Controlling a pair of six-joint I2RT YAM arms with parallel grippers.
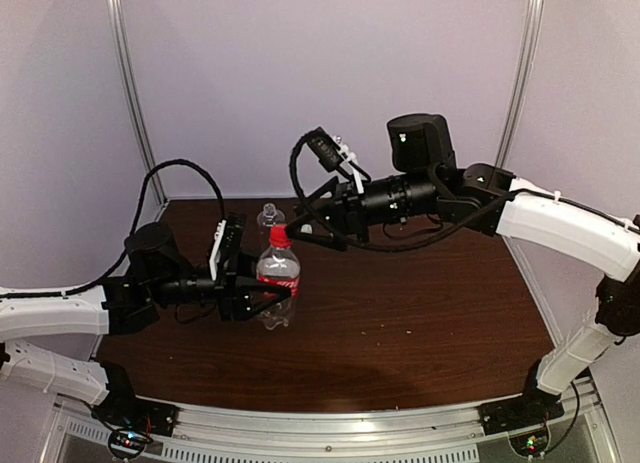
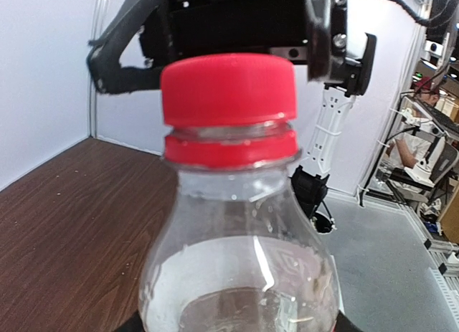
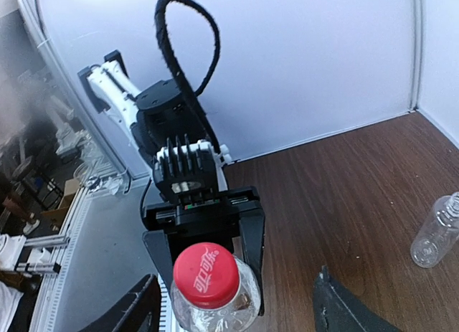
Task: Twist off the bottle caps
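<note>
The red-labelled bottle is held upright above the table, and my left gripper is shut on its body. Its red cap sits on the neck and fills the left wrist view. My right gripper is open at cap height. In the right wrist view its fingers stand apart on both sides of the red cap without touching it. The plain bottle stands behind, also seen in the right wrist view. I see a white cap.
The brown table is enclosed by white walls at the back and sides. The left arm's black cable loops above the table's left rear. The metal rail runs along the near edge.
</note>
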